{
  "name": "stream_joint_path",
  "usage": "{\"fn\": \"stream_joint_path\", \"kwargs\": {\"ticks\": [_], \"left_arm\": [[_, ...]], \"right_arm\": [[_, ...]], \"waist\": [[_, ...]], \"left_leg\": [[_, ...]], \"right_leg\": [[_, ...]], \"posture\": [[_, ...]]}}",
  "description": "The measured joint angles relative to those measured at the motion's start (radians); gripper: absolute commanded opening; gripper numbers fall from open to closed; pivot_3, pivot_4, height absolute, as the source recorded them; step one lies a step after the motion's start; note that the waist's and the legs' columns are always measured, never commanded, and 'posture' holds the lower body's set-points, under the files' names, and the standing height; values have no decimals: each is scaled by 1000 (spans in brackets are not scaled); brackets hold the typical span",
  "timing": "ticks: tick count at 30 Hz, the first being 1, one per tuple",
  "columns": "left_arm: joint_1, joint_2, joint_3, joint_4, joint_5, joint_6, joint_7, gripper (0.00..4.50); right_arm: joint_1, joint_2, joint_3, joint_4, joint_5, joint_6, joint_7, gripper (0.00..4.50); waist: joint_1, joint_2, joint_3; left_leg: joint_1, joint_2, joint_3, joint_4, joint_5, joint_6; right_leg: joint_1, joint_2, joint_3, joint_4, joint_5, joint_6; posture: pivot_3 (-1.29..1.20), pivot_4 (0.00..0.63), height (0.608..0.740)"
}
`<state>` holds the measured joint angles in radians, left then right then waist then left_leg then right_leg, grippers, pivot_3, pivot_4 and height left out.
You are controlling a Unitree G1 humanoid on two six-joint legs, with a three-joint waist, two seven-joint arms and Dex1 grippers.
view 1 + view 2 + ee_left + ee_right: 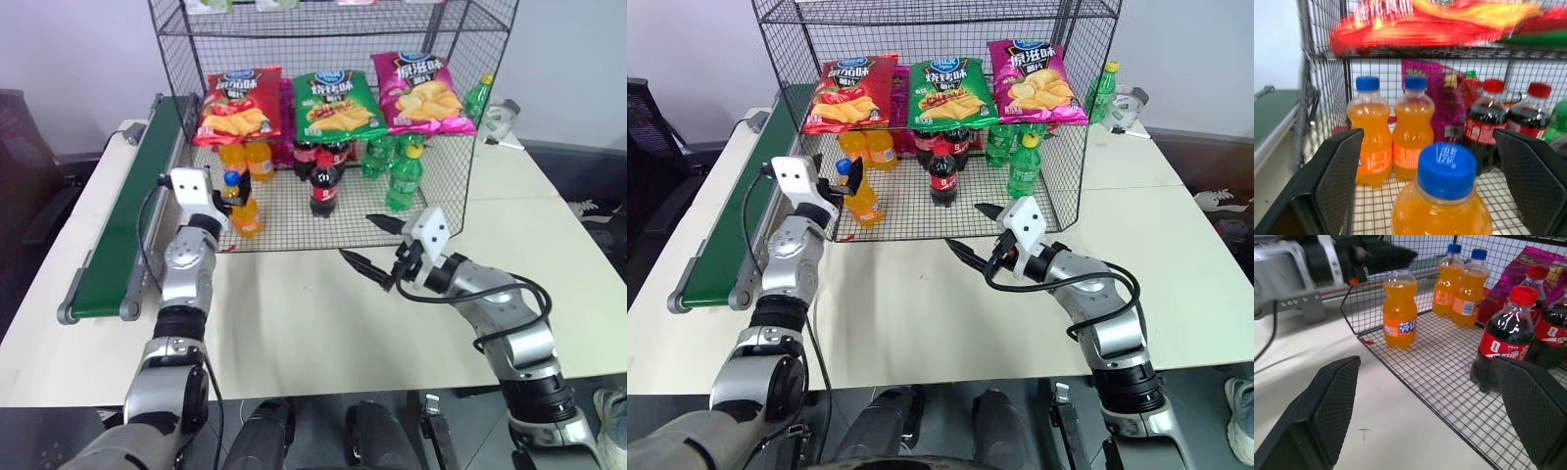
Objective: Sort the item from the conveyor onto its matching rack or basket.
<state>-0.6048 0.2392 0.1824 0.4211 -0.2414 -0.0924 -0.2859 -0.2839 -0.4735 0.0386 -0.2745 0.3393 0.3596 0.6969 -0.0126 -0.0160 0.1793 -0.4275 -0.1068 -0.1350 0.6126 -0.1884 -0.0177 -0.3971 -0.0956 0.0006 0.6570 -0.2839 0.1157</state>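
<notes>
I see a pale bench (pixel 323 323) carrying the dark green conveyor (pixel 127 230) along its left edge and the black wire rack (pixel 294 227) at the back, its grid floor resting directly on the benchtop beside the belt.

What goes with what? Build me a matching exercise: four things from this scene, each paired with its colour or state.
Things:
1. conveyor
2. left gripper
3. lone cola bottle
4. orange soda bottle

Descriptions:
A. red cap
B. upright on the rack's front corner
C. dark green belt
D. fingers open, astride a blue cap

Pairs: 1-C, 2-D, 3-A, 4-B
</notes>
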Motion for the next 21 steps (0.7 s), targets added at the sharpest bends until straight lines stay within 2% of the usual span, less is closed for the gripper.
{"fn": "stream_joint_path", "kwargs": {"ticks": [3, 5, 10, 15, 21], "left_arm": [[65, 61, -4, -165, -46, 138, -52, 4421], [127, 167, -4, -295, -89, 272, -116, 4421], [268, 374, 42, -488, -168, 503, -235, 4421], [375, 438, 89, -569, -226, 609, -291, 4421], [473, 446, 146, -627, -241, 650, -299, 4421]], "right_arm": [[-2, -21, -16, 0, 1, 2, 7, 4500], [1, -46, -36, 3, 9, 4, 16, 4500], [5, -109, -101, 35, 24, 5, 50, 4500], [3, -137, -110, 64, 35, 5, 84, 4500], [3, -167, -132, 85, 36, 5, 109, 4500]], "waist": [[0, 0, 0], [-5, 0, 0], [-1, 1, 0], [4, 1, 0], [3, 1, 0]], "left_leg": [[0, 0, 0, 0, 0, 0], [0, 1, 0, -1, 0, 0], [1, 1, 0, -1, 0, 0], [1, 1, 0, -1, 0, 0], [1, 1, 0, -1, 0, 0]], "right_leg": [[0, 0, 0, 0, 0, 0], [0, 0, 1, 0, 0, 0], [0, -1, 1, 0, 0, -1], [1, -2, 2, -1, 0, -1], [0, -2, 2, -1, -1, -2]], "posture": [[0, 150, 740], [0, 150, 740], [0, 150, 740], [0, 150, 740], [0, 150, 740]]}}
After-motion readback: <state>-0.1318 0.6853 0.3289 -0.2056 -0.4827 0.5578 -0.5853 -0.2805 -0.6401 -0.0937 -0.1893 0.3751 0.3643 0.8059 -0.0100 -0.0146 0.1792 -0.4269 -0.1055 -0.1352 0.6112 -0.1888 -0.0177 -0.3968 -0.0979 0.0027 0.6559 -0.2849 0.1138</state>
